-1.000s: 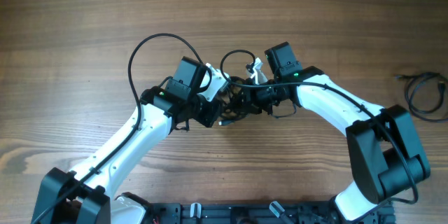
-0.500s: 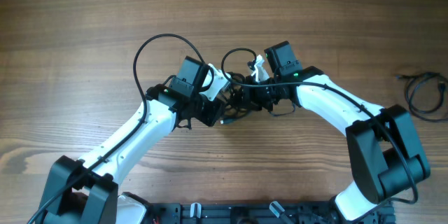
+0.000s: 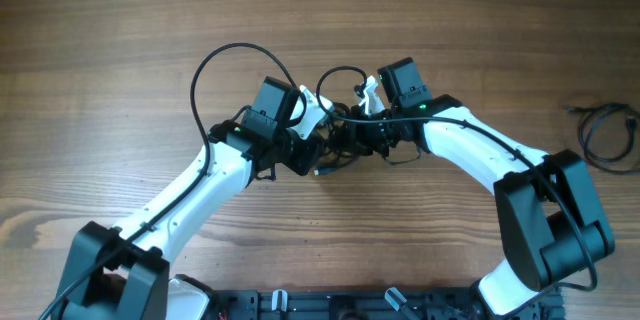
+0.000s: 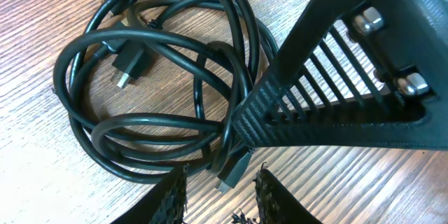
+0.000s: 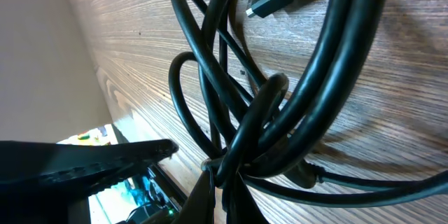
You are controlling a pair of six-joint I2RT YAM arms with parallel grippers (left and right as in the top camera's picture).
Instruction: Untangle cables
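Overhead view: both arms meet at the centre of the wooden surface (image 3: 120, 20). The left gripper (image 3: 312, 150) and right gripper (image 3: 345, 138) face each other, almost touching, over the cables (image 3: 330, 167). The cables hang as one tangled black bundle directly beneath the two grippers, with a thin loop of the right arm's own cable rising toward the upper centre of the frame. A separate black cord (image 3: 600, 110) lies coiled at the far right edge, well apart from the bundle.

Left wrist view: the cables (image 4: 150, 118) fill the upper left and centre as several overlapping loops held above the surface. One plug (image 4: 126, 66) lies inside the loops. A second plug end (image 4: 234, 169) sits just above the left gripper (image 4: 220, 194), whose jaws stand apart with nothing between them. A ribbed black finger (image 4: 336, 105) of the right gripper crosses from the upper right, its tip touching the bundle.

Right wrist view: the cables (image 5: 259, 112) cross at close range and converge at the bottom centre. There the jaws of the right gripper (image 5: 222, 182) appear closed on the gathered strands, though the contact is partly hidden.
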